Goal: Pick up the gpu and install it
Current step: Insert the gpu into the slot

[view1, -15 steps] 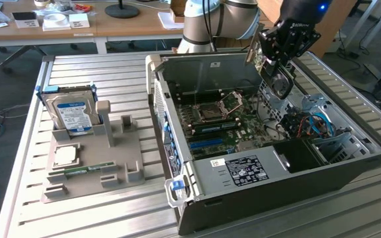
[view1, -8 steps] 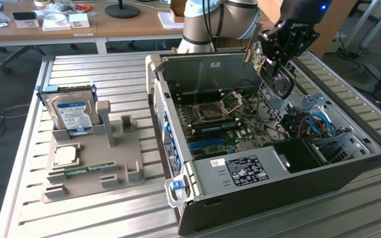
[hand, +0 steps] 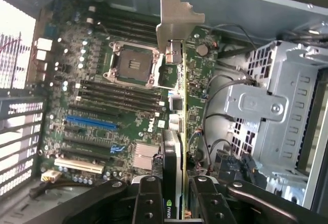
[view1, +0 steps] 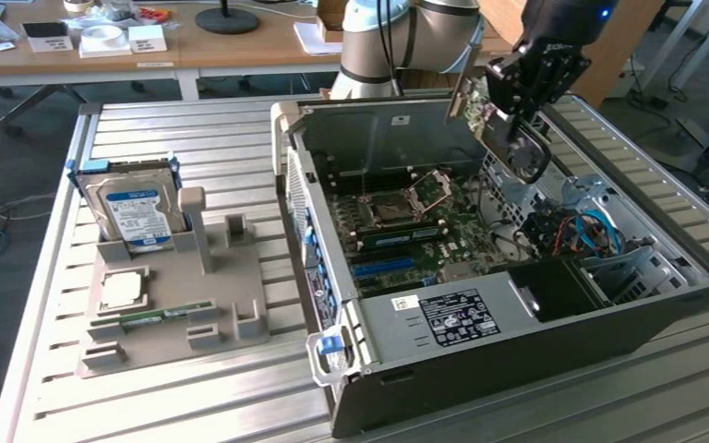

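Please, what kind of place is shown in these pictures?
Probably a robotics lab or workshop: a robot arm works over an open computer case on a slatted metal table, with cluttered wooden desks behind.

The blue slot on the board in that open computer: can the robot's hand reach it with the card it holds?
Probably yes. The hand holds the gpu above the open case, and nothing lies between it and the blue slot; the cables sit off to one side.

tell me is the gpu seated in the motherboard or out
Out. The gpu hangs edge-on, clamped in the gripper, above the open case, clear of the motherboard slots.
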Action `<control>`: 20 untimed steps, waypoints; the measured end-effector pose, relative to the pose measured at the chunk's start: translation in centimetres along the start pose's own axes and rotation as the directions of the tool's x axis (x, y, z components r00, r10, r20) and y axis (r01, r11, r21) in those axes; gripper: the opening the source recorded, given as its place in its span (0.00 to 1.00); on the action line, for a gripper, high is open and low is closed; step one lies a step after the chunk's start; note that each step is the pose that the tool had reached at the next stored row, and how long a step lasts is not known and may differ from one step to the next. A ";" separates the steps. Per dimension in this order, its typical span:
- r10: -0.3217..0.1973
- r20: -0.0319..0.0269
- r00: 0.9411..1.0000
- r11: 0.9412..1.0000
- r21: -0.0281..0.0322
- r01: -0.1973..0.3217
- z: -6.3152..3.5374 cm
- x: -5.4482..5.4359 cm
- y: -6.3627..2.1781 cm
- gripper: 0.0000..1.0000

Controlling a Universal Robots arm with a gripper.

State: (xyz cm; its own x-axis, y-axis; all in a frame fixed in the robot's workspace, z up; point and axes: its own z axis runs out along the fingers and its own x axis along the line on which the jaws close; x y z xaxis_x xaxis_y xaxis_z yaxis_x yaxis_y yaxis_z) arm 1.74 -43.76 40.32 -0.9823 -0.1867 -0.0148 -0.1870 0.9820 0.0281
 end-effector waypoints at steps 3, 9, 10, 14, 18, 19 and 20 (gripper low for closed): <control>-0.044 -0.001 0.999 0.999 -0.001 0.044 0.00 0.0 0.00 0.27; -0.145 -0.004 0.989 0.989 -0.002 0.145 0.00 0.0 0.00 0.27; -0.162 -0.004 0.987 0.987 -0.003 0.162 0.00 0.0 0.00 0.27; -0.230 -0.006 0.973 0.973 -0.004 0.230 0.00 0.0 0.00 0.27; -0.300 -0.008 0.954 0.954 -0.006 0.300 0.01 0.0 0.00 0.27; -0.317 -0.008 0.948 0.949 -0.006 0.317 0.01 0.0 0.00 0.27; -0.334 -0.009 0.943 0.943 -0.006 0.334 0.01 0.0 0.00 0.27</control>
State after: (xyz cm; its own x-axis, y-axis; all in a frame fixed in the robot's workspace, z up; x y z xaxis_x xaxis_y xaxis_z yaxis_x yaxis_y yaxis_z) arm 1.74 -43.77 40.32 -0.8636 -0.5039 -0.0147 -0.5042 0.8632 0.0281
